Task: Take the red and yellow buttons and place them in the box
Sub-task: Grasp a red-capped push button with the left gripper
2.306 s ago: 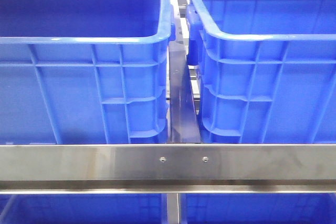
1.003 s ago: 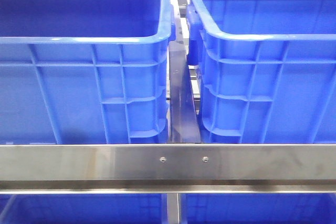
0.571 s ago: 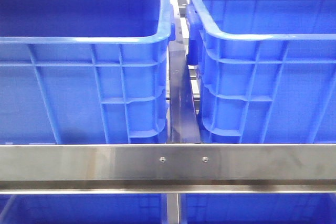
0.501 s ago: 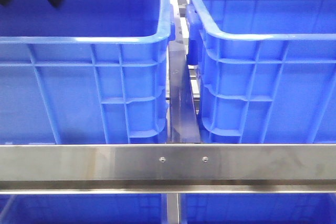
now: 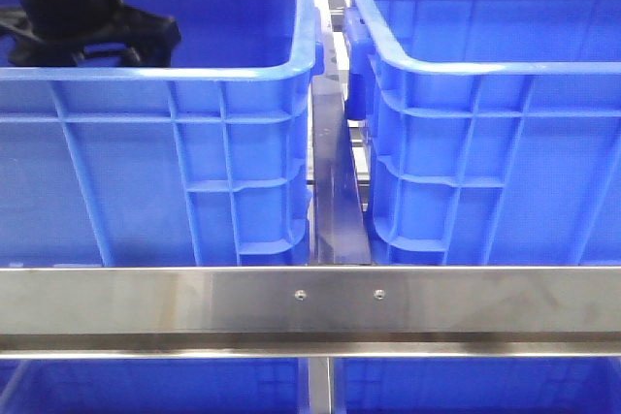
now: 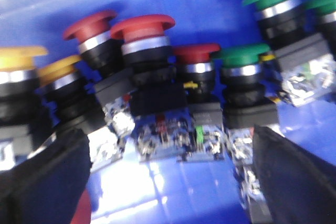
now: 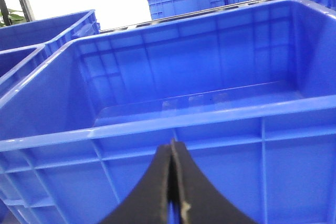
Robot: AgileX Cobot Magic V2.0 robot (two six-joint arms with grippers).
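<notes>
In the front view, two blue crates were seen side by side behind a steel rail [image 5: 310, 300], the left crate [image 5: 175, 143] and the right crate [image 5: 485, 143] kept apart by a narrow metal divider [image 5: 335, 191]. The left arm [image 5: 82, 7] was seen lowered into the left crate, its black body showing above the near rim.

In the left wrist view, the left pincer [image 6: 168, 182] was seen with its two dark fingers [image 6: 44, 182] spread wide apart, nothing between them. Just beyond it, on the blue crate floor, a row of mushroom-headed push buttons was seen standing close together, the picture being blurred. Two yellow buttons [image 6: 18, 64] were found at one end, touching or nearly touching; next to them three red buttons [image 6: 143, 30] were grouped, the middle one largest in view; green buttons [image 6: 241, 59] were found at the other end. Each cap sat on a silver ring and a black body.

In the right wrist view, the right pincer [image 7: 172, 192] was seen with its fingers pressed together and nothing visibly held, outside the near wall of a blue crate [image 7: 199, 124] whose inside showed no contents.
</notes>
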